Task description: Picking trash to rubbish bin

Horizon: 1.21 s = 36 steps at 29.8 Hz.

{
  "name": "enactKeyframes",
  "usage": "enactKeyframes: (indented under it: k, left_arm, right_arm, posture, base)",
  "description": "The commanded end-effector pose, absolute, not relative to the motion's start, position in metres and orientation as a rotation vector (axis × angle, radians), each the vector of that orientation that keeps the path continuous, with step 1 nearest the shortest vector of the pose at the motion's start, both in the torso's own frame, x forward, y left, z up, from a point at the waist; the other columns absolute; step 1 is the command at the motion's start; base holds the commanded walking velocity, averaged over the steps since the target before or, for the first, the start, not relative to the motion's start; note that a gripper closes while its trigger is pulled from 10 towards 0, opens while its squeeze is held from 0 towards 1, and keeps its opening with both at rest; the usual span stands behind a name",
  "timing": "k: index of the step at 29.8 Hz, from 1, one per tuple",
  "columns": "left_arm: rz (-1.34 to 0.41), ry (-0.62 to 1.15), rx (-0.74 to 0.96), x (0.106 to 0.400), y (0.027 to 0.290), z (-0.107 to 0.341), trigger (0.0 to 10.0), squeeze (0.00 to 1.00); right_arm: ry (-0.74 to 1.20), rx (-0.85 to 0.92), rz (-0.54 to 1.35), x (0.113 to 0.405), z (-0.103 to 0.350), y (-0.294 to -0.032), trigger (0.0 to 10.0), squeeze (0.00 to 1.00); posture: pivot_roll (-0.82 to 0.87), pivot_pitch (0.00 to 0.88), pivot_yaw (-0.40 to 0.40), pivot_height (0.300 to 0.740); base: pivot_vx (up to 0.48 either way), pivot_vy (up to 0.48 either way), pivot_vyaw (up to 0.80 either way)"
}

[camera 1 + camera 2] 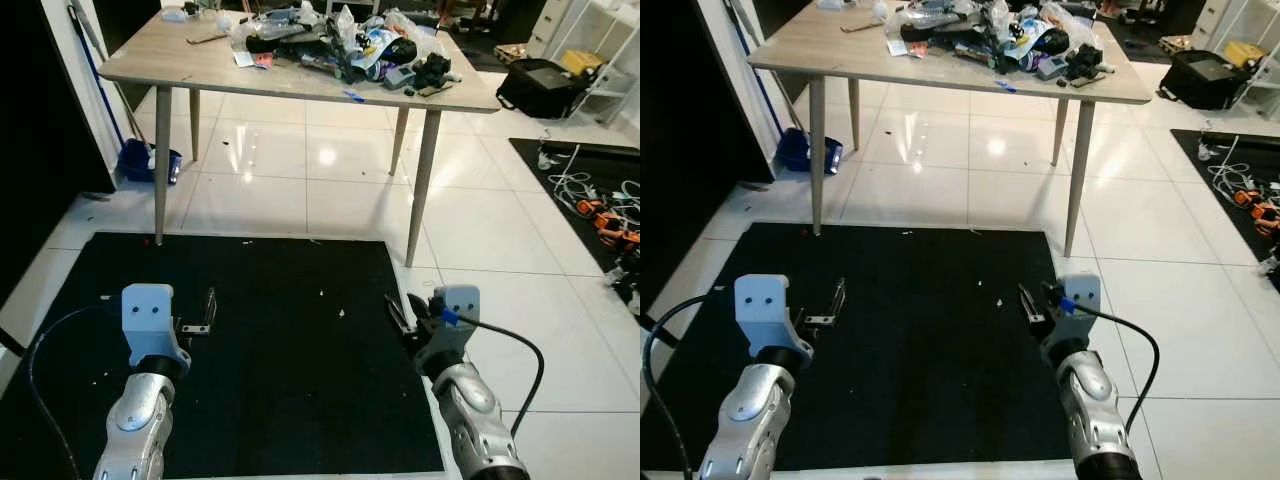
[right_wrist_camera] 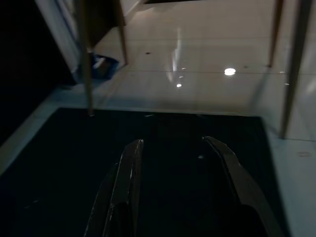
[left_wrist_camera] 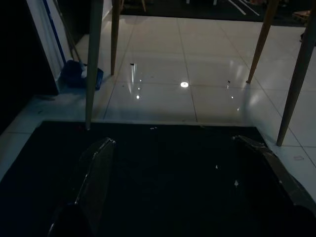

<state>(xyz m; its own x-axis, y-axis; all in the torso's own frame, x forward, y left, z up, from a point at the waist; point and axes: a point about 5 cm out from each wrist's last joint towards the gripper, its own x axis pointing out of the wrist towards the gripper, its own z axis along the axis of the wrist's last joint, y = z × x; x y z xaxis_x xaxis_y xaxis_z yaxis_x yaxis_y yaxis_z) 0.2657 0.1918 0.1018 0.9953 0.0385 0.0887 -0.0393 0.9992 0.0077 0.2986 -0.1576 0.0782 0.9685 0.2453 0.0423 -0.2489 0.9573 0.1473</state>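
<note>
Grippers (image 3: 187, 168) above black mat (image 1: 270, 350)

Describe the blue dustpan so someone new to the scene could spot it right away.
Start at the wooden table with the cluttered top, standing on the white tiled floor beyond the black mat. Look past its near left leg toward the dark wall: the blue dustpan sits on the tiles there, below a blue-handled tool leaning against the wall. It is the only blue object on the floor on that side.
</note>
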Motion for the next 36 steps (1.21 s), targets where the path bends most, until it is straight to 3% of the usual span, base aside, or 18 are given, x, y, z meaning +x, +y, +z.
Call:
enactKeyframes:
  k: [1, 36]
  left_arm:
    - [0.044, -0.078, 0.003, 0.2632, 0.1918, 0.0978, 10.0, 0.00]
    - [0.029, -0.080, 0.008, 0.2659, 0.1879, 0.0981, 10.0, 0.00]
  right_arm:
    - [-0.029, 0.138, 0.259, 0.2983, 0.0798, -0.1583, 10.0, 0.00]
    - [-0.047, 0.126, 0.270, 0.3001, 0.0847, -0.1561, 10.0, 0.00]
  posture:
    - [0.01, 0.130, -0.072, 0.740]
    - [0.00, 0.148, -0.074, 0.740]
  base:
    - [0.255, 0.000, 0.00]
    - [0.253, 0.000, 0.00]
